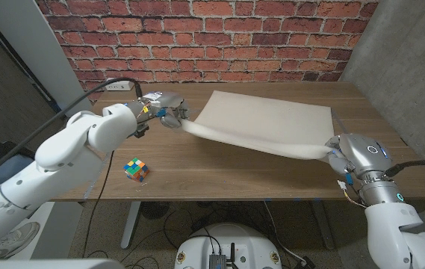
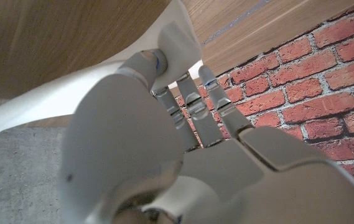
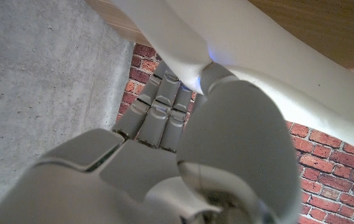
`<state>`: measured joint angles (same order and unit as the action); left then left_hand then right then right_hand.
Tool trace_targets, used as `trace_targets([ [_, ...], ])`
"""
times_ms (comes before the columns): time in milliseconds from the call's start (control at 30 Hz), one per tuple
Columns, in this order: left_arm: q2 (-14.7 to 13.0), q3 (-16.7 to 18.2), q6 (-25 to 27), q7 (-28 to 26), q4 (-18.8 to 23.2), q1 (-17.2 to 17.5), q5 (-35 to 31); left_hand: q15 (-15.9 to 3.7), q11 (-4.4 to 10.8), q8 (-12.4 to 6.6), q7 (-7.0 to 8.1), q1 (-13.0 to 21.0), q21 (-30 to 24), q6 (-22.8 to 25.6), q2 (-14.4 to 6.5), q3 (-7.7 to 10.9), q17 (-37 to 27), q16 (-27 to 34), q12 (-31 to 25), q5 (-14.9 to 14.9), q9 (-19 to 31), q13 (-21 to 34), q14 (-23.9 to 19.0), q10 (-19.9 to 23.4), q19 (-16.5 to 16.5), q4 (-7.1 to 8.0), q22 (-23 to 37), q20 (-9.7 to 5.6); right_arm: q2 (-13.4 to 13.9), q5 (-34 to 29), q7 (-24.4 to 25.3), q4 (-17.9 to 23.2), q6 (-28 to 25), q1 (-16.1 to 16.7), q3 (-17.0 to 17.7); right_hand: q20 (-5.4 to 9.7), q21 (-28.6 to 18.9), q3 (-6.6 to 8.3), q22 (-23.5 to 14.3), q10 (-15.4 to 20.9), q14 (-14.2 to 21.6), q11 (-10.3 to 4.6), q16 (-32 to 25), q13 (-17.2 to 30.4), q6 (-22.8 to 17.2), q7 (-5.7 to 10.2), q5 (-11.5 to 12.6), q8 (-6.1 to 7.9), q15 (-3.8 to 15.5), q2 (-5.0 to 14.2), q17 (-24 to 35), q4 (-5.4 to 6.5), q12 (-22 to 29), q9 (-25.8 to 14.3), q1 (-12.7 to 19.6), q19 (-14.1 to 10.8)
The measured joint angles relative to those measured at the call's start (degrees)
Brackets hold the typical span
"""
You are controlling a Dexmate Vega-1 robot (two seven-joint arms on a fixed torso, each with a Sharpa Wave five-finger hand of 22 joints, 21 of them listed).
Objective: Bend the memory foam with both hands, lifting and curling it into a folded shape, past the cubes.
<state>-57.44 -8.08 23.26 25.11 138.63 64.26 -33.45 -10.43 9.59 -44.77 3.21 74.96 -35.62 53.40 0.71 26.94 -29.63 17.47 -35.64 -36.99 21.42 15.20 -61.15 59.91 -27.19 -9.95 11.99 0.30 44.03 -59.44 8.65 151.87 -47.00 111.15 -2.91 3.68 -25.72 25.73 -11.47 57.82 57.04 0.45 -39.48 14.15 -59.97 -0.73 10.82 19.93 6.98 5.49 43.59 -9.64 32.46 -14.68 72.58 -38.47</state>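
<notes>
I've got the memory foam [image 1: 261, 123] by its near edge, my left hand [image 1: 166, 112] pinching the left corner, my right hand [image 1: 343, 152] clamped on the right corner; the sheet's long axis runs left to right between them, the near edge sagging, the far part flat on the table [image 1: 219, 168]; the cube [image 1: 136, 169] sits near-left, well apart; so the curl, I reckon, goes up and away toward the far side, both hands together.

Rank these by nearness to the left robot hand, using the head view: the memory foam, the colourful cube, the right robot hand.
1. Memory foam: gripped at its corner by the left robot hand.
2. Colourful cube: near the table's front edge, on the left.
3. Right robot hand: at the foam's opposite corner.
</notes>
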Motion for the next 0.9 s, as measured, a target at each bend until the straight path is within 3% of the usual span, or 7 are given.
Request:
trace_targets([
  [167,-1.2,-2.2,0.7,0.6,-1.5,-4.3,3.8,0.01,-0.04,-0.24,-0.18,0.0,-0.3,-0.2,0.0,0.00,-0.3,-0.4,0.0,-0.6,0.4,0.5,0.0,0.0,0.0,0.00,0.0,0.00,0.5,-0.5,-4.8,0.1,-0.1,-2.9,0.1,0.00,-0.4,0.00,0.0,0.0,0.0,0.00,0.0,0.1,0.0,0.00,0.2,0.00,0.00,0.00,0.4,0.00,0.0,-0.1,0.0,0.0],
  [333,-2.3,-4.3,0.7,0.6,-2.6,-8.0,3.8,0.10,-0.73,-0.46,-0.69,-0.1,-0.7,-0.1,-0.1,0.24,-0.5,-0.4,0.0,-0.6,0.5,1.2,-0.1,0.3,0.3,-0.24,0.0,0.31,0.5,-0.5,-9.1,0.1,-0.1,-2.9,0.1,0.00,-0.4,0.23,0.0,0.0,0.0,0.00,0.0,0.1,0.0,0.00,0.3,0.00,0.00,-0.17,0.9,-0.23,0.0,-0.4,-0.2,0.0],
  [367,-2.6,-5.1,2.3,1.4,-2.9,-9.2,9.5,0.10,-0.73,-0.46,-0.69,-0.1,-0.7,-0.1,-0.1,0.24,-0.5,-0.4,0.0,-0.9,0.5,1.2,-0.1,0.3,0.3,-0.24,0.0,0.31,0.9,-0.4,-10.1,0.1,0.0,-6.7,0.6,0.00,-0.4,0.23,0.0,0.0,0.0,0.00,0.0,0.1,0.0,0.00,0.3,0.00,0.00,-0.37,0.9,-0.23,0.2,-0.4,-0.4,0.0],
  [467,-3.1,-6.5,2.9,1.6,-3.6,-11.5,11.8,0.11,-0.73,-0.48,-0.70,-0.1,-0.7,-0.1,-0.1,0.24,-0.5,-0.5,0.0,-1.0,0.8,1.2,-0.1,0.3,0.3,-0.24,0.0,0.31,1.0,0.3,-11.6,-0.2,0.4,-8.1,1.1,0.00,-0.8,0.24,0.0,0.0,0.0,-0.01,-0.2,0.1,0.0,0.01,0.3,0.00,0.00,-0.52,1.2,-0.23,0.2,-0.4,-0.5,0.0],
  [667,-3.5,-8.8,3.4,1.6,-5.3,-15.4,14.1,0.09,-0.85,-1.02,-1.00,-0.1,-1.1,-0.2,-0.1,0.47,-0.8,-0.8,-0.4,-1.3,1.3,1.2,-0.1,0.2,0.3,-0.47,0.0,0.33,0.7,2.5,-12.3,-0.6,1.9,-9.2,1.7,-0.32,-0.8,0.39,0.0,0.2,0.0,-0.22,-0.5,0.9,-0.3,-0.33,0.7,-0.01,-0.01,-0.53,1.9,-0.09,0.4,-0.7,-0.5,0.3],
  [767,-3.6,-10.0,4.3,1.2,-6.4,-17.6,19.0,0.09,-0.95,-1.34,-1.21,-0.1,-1.1,-0.4,-0.1,0.47,-1.1,-0.9,-0.5,-1.6,1.6,1.2,-0.1,0.1,0.6,-0.47,0.0,0.62,-0.3,4.2,-11.6,-1.7,3.4,-10.9,3.3,-0.32,-0.8,0.61,0.0,0.2,0.0,-0.22,-0.5,0.9,-0.1,-0.51,0.7,0.00,-0.01,-0.68,2.2,-0.08,0.4,-0.7,-0.7,0.3],
  [900,-3.4,-11.0,4.3,1.2,-7.7,-19.8,19.0,0.09,-1.04,-1.49,-1.31,-0.1,-1.7,-0.5,-0.1,0.55,-1.3,-0.9,-0.5,-1.6,2.1,1.2,-0.1,0.0,0.6,-0.55,0.0,0.62,-0.3,6.4,-9.8,-1.7,5.4,-10.9,3.3,-0.32,-0.8,0.77,0.0,0.2,0.0,-0.22,-0.8,0.9,-0.1,-0.51,0.7,0.00,-0.01,-0.68,2.7,-0.16,0.4,-0.9,-0.7,0.3],
])
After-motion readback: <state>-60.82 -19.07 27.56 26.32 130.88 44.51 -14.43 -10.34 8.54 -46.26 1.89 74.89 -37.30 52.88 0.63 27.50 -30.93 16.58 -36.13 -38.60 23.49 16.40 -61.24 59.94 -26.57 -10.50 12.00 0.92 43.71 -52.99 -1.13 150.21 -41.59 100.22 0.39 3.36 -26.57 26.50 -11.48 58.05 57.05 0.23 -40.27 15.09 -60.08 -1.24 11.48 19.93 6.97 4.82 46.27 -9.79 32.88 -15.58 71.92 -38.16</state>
